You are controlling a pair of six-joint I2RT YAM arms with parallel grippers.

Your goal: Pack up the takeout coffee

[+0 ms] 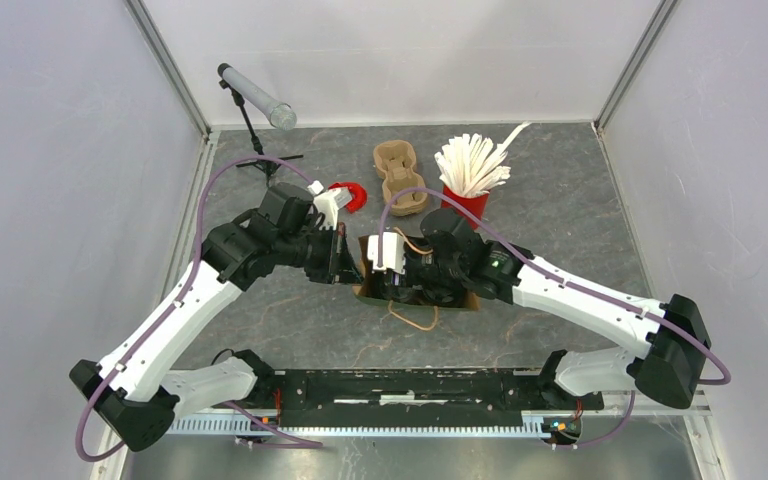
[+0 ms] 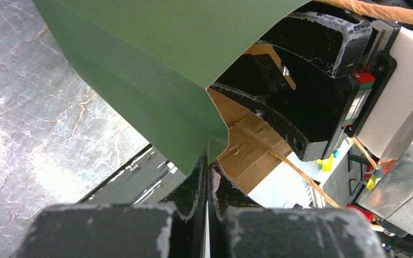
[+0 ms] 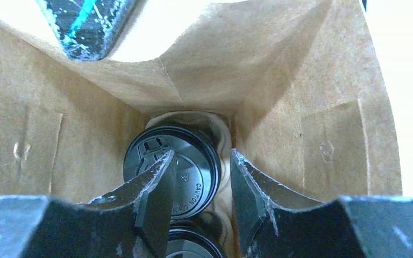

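Coffee cups [image 3: 193,156] with black lids sit deep in the paper bag [image 3: 301,107], nested in a pale carrier [image 3: 223,141], one behind the other. Right end effector [image 3: 201,156] hangs inside the bag, jaws parted, straddling the far lid's rim and gripping nothing. Left end effector [image 2: 207,166] is pinched tight on the bag's green edge, the mouth gaping above the desk [image 1: 560,210].
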